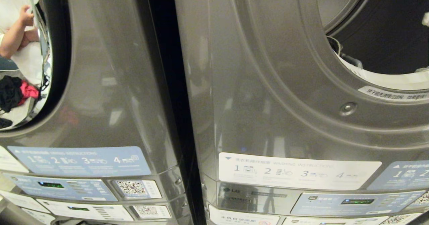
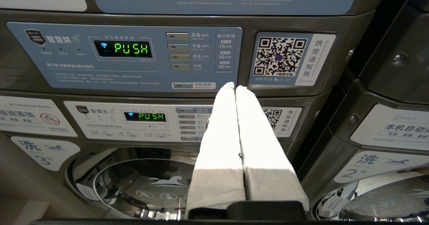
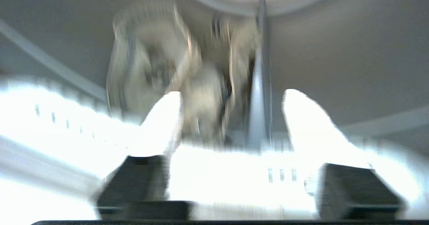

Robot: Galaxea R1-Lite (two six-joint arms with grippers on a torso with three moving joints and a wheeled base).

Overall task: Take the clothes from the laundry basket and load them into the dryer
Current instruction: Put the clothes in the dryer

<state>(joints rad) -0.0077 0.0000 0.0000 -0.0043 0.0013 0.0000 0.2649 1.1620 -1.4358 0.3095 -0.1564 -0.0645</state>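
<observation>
pale garment (image 3: 174, 81) lies crumpled inside dryer (image 1: 385, 34); right fingers (image 3: 164, 124) spread; left fingers (image 2: 224, 131) pressed together.

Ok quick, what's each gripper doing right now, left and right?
Left gripper: shut, empty, parked facing the control panel.
Right gripper: open, holding nothing, at the dryer drum with pale clothes beyond its fingers.

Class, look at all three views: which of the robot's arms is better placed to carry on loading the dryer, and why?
Right. The right gripper stands open at the dryer drum, a garment ahead. The left gripper is shut, facing control panels.
</observation>
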